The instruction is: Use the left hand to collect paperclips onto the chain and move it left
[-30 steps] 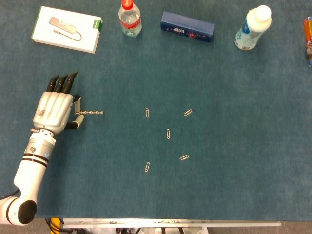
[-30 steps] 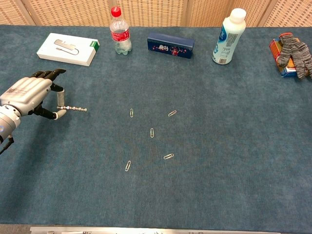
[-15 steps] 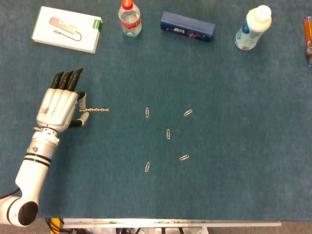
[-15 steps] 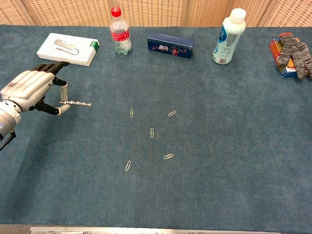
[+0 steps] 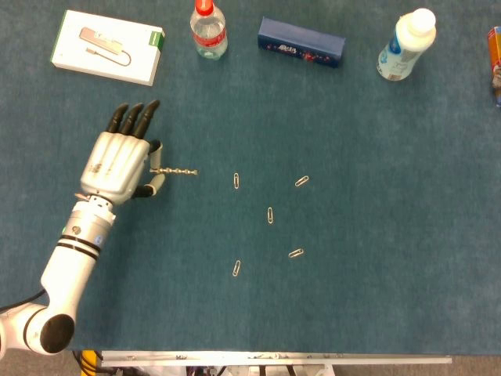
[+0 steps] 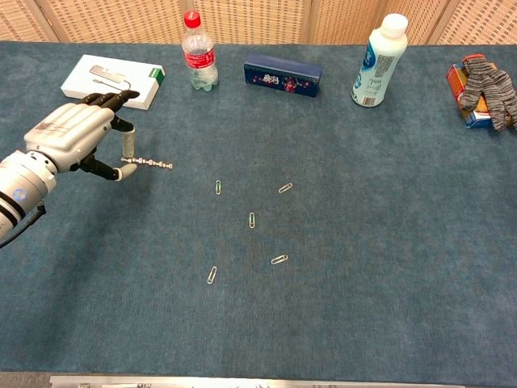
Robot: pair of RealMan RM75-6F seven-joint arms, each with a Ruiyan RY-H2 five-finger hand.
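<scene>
My left hand (image 5: 119, 160) (image 6: 74, 137) is at the left of the table, pinching one end of a short metal chain (image 5: 177, 171) (image 6: 153, 165) between thumb and a finger. The chain sticks out to the right, just above the cloth. Several paperclips lie loose to its right: the nearest paperclip (image 5: 236, 181) (image 6: 218, 187), one further right (image 5: 301, 181) (image 6: 285, 187), one in the middle (image 5: 270, 215) (image 6: 251, 220), and two lower down (image 5: 296, 253) (image 5: 236, 268). The right hand does not show in either view.
Along the far edge stand a white box (image 5: 108, 47), a clear water bottle (image 5: 209, 30), a blue box (image 5: 302, 41) and a white bottle (image 5: 406, 45). Striped gloves on a packet (image 6: 482, 89) lie at the far right.
My left hand has moved right and slightly away from me, carrying the chain toward the nearest paperclip. The paperclips have not moved.
</scene>
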